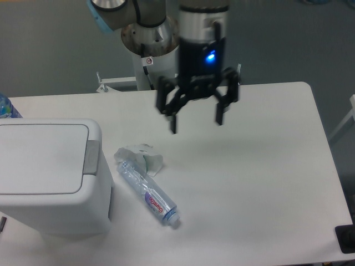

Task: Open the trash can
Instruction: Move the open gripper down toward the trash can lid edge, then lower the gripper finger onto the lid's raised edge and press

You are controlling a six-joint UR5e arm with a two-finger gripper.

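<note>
Standing at the table's [266, 166] left edge is the trash can [47, 177], white, its flat lid closed, its grey push tab [91, 157] facing right. Just beside it a clear plastic bottle [147, 191] is laid, touching crumpled paper [141, 157]. Above the table's middle the gripper [196, 123] is seen, fingers spread wide, nothing held.

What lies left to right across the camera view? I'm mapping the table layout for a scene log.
Large white boxy plastic trash can → crumpled white paper wrapper → open black two-finger end effector hanging above the white table.
</note>
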